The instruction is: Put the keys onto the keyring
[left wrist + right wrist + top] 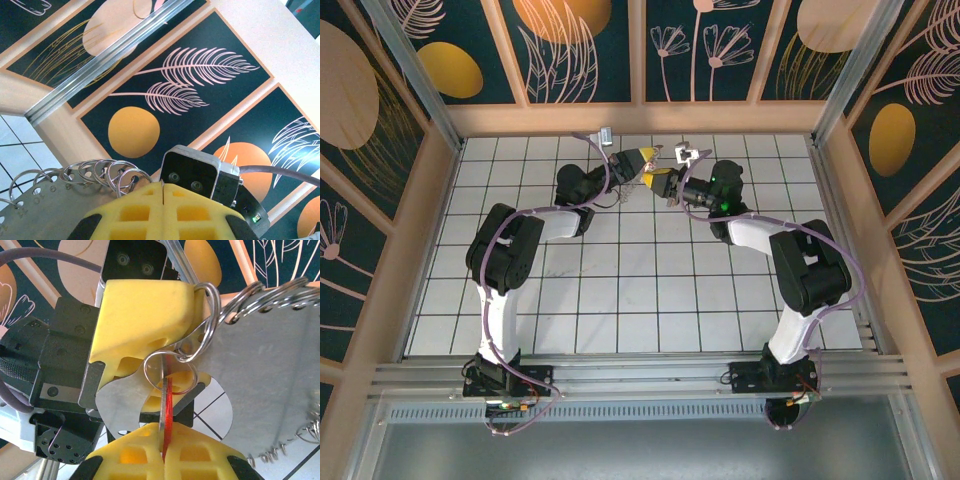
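Over the far middle of the tiled table my two grippers meet, the left gripper [638, 161] just beyond the right gripper [659, 180]. The keyring [265, 370] is a flat silver plate with a row of split rings [107, 172] along its edge. My left gripper [164, 189] is shut on that plate, its yellow fingers [145, 310] clamping it beside a large cut-out. My right gripper [165, 442] is shut on the red-headed key [169, 400], seen edge-on. The key's silver end pokes up inside one split ring [149, 362].
Wooden-framed walls with dark leaf-pattern panels [585, 45] close in the back and both sides. The white tiled floor [650, 290] stretches open between the arms toward the near rail. The right arm's black housing [192, 175] sits close behind my left fingers.
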Action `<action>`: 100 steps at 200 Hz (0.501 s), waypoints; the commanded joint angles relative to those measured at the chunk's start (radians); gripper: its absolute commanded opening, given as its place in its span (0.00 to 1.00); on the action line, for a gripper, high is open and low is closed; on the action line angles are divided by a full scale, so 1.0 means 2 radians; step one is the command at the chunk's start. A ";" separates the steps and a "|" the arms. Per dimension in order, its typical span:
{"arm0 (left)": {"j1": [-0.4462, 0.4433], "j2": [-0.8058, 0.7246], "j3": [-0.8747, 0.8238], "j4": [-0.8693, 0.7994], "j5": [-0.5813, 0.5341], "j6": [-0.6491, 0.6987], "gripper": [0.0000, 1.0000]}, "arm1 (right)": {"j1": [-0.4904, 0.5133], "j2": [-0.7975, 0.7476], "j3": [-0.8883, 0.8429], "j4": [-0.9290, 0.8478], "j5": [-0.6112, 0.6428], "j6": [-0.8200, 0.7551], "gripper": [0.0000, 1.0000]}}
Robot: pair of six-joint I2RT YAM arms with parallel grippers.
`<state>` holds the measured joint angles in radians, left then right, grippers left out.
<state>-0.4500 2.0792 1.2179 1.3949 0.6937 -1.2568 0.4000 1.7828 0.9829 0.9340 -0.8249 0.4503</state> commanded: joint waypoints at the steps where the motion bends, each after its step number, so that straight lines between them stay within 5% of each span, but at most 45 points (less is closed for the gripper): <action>1: -0.019 -0.015 0.011 0.014 0.014 0.013 0.00 | 0.012 -0.012 0.002 0.001 -0.030 -0.010 0.00; 100: -0.020 -0.015 0.010 0.012 0.013 0.020 0.00 | -0.004 -0.091 -0.052 -0.041 -0.005 -0.018 0.23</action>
<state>-0.4847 2.0792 1.2179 1.3819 0.7059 -1.2415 0.3916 1.6733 0.9073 0.8600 -0.8204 0.4454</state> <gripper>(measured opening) 0.050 0.213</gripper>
